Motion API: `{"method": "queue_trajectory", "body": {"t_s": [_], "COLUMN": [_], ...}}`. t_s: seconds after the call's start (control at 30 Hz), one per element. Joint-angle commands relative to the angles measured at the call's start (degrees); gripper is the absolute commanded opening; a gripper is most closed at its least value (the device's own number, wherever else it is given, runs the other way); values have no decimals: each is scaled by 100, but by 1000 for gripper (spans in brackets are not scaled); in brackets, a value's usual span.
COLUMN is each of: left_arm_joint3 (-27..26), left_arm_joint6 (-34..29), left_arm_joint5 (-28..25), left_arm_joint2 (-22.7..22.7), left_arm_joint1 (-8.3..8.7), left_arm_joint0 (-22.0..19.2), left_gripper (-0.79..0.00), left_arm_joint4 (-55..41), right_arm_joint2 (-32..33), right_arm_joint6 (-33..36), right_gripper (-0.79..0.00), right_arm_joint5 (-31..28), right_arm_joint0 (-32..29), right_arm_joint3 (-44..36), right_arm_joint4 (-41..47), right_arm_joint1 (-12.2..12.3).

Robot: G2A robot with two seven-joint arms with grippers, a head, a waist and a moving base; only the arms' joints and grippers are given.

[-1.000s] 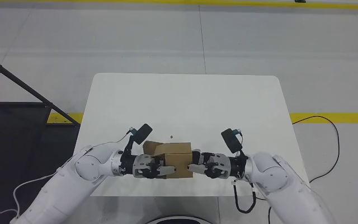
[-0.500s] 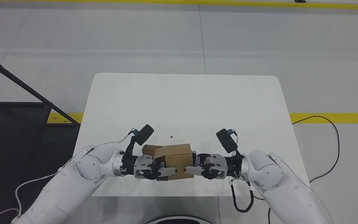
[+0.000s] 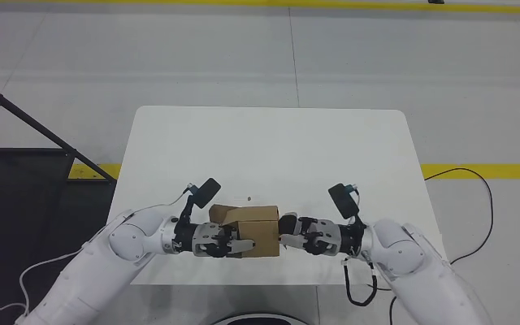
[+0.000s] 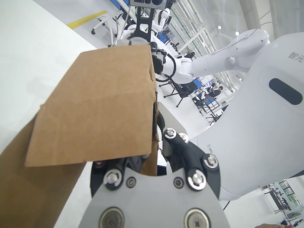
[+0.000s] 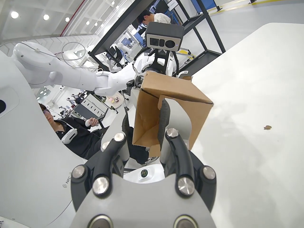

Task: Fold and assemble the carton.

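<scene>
Brown carton (image 3: 256, 231) at table (image 3: 268, 146) near edge, left gripper (image 3: 237, 243) clamped on carton's end, right gripper (image 3: 283, 238) spread astride opposite wall

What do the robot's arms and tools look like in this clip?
The left arm and right arm have glossy white rounded shells. The left tool and right tool are black linkages on silver, screw-studded plates. Each wrist carries a black camera box. A pale cable trails off the left arm; a black cable loops under the right.

No readable print stands on the carton (image 3: 260, 219) or table (image 3: 325, 150).
</scene>
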Motion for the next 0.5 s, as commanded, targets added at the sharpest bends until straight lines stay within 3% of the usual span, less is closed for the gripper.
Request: {"method": "queue_trajectory", "body": {"t_s": [0.0, 0.47], "left_arm_joint3": [-2, 22], "left_arm_joint6": [2, 6], "left_arm_joint5": [9, -30], "left_arm_joint2": [-5, -67], "left_arm_joint1": [-2, -7], "left_arm_joint0": [7, 64], "left_gripper": [-785, -785], "left_arm_joint4": [0, -38], "right_arm_joint2": [76, 708], "right_arm_joint6": [-42, -491], "right_gripper": [-437, -425], "right_arm_joint5": [-13, -150], "right_arm_joint0": [-64, -652], "right_arm_joint3": [-38, -77], "right_arm_joint4": [-15, -140], "right_arm_joint1": [15, 117]}}
